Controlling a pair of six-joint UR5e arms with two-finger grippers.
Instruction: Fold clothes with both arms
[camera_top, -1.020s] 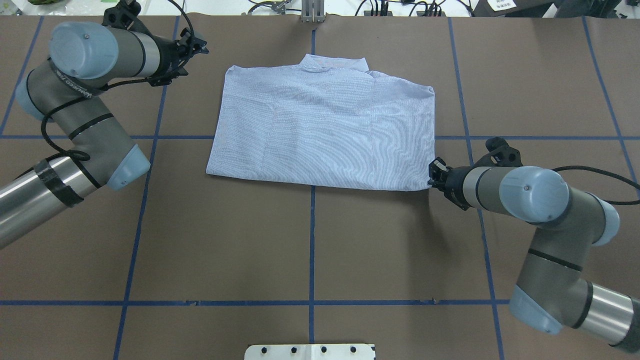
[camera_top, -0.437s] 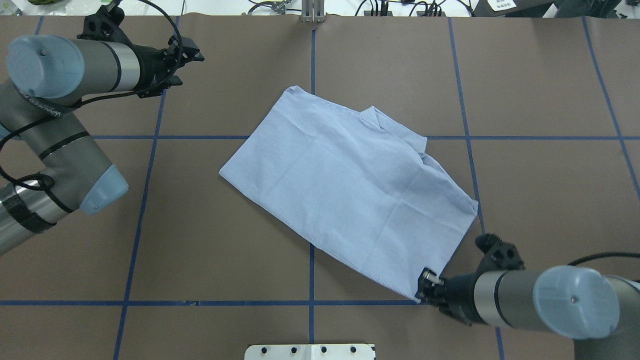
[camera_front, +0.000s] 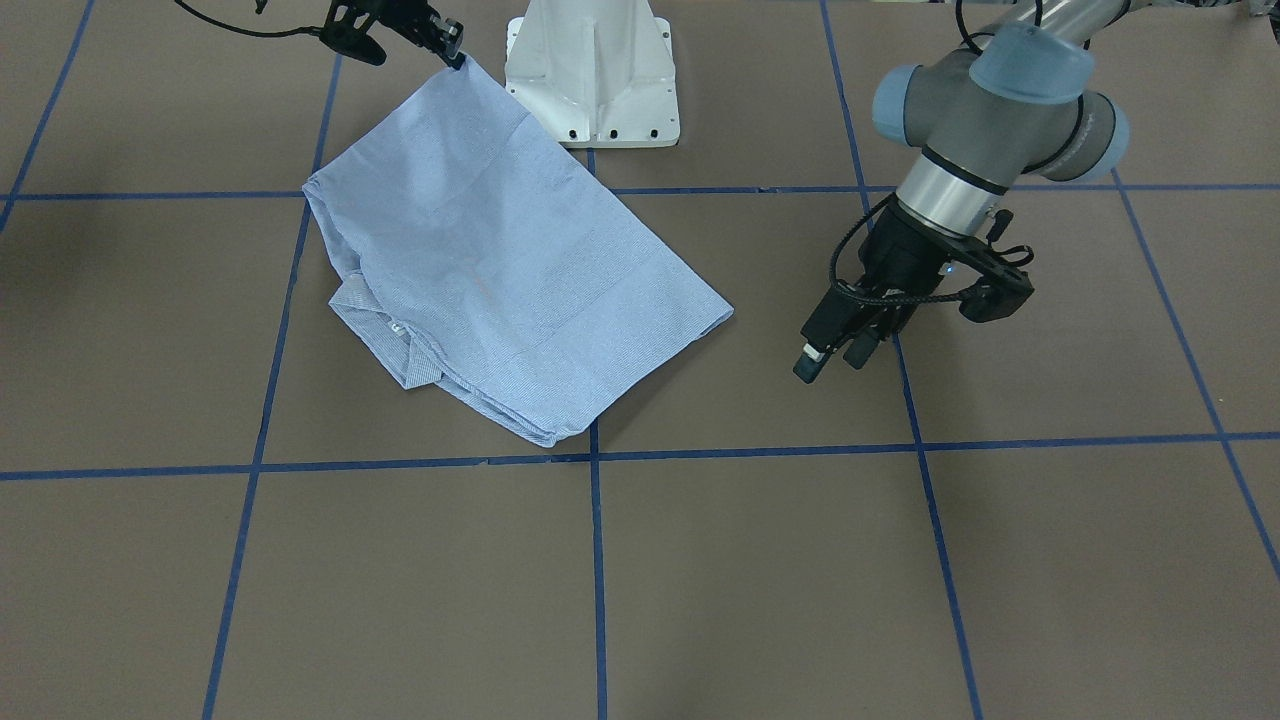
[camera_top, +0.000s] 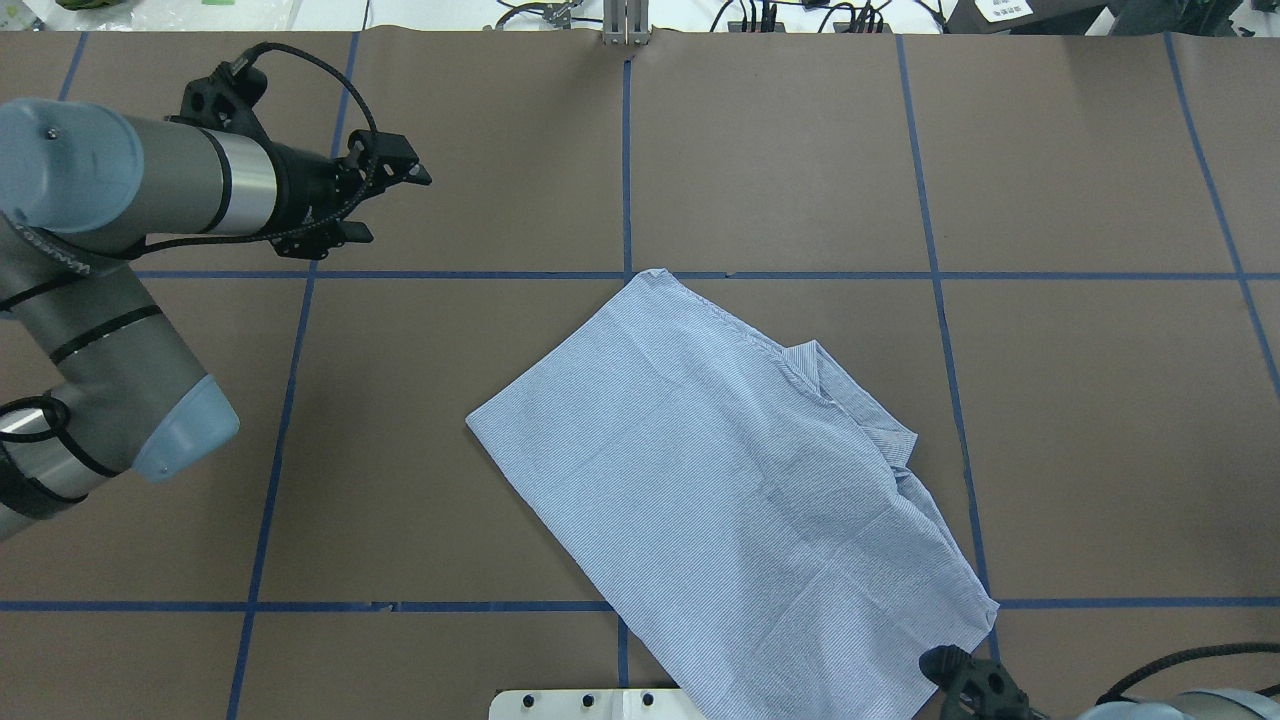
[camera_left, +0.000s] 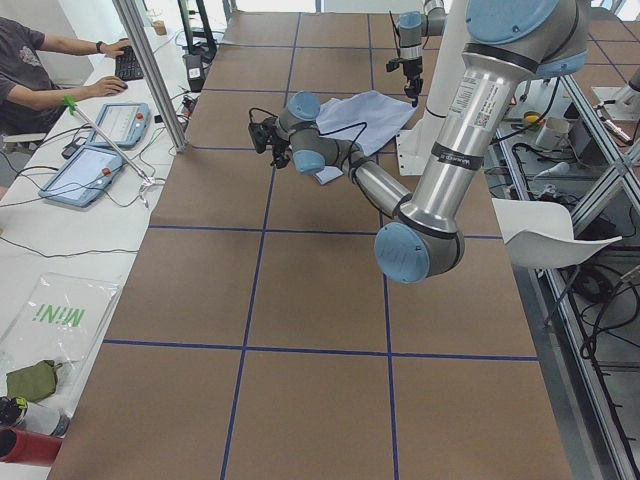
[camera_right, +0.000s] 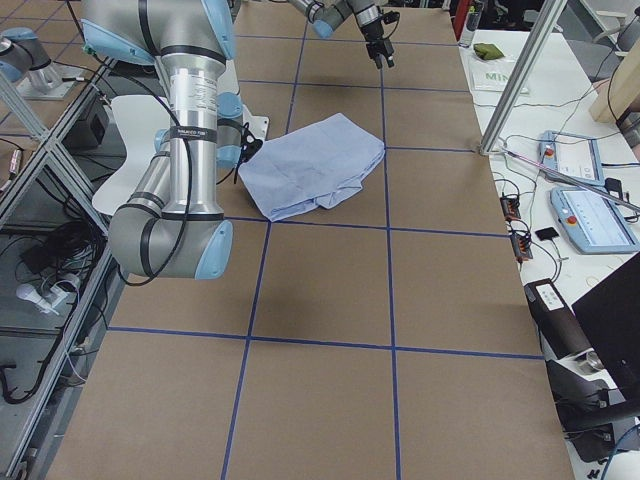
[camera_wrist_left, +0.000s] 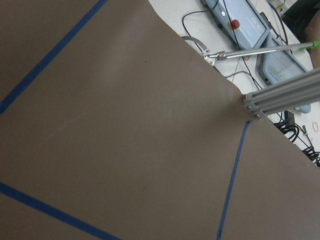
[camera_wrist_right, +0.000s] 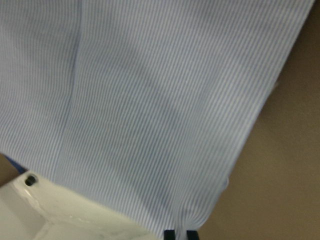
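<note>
Right hand (camera_front: 450, 52) pinches a corner of the light blue-and-white striped shirt (camera_front: 500, 260), which lies toward the hand's eleven o'clock. The left hand (camera_front: 832, 360), fingers spread, is at the shirt's ten o'clock.

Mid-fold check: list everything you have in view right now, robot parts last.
shirt: one, light blue-and-white striped, lying diagonally on the table, one corner pinched.
table: one, brown with a blue tape grid, under everything.
pedestal base: one, white, at the robot's edge of the table, beside the pinched corner.
control tablets: two, blue-grey, on the white bench along the table's far side.
person: one, dark top, seated at that bench, hand on a keyboard.
left gripper: one, black, jaws open, over bare table, apart from the shirt.
right gripper: one, black, jaws shut on the shirt's corner.
</note>
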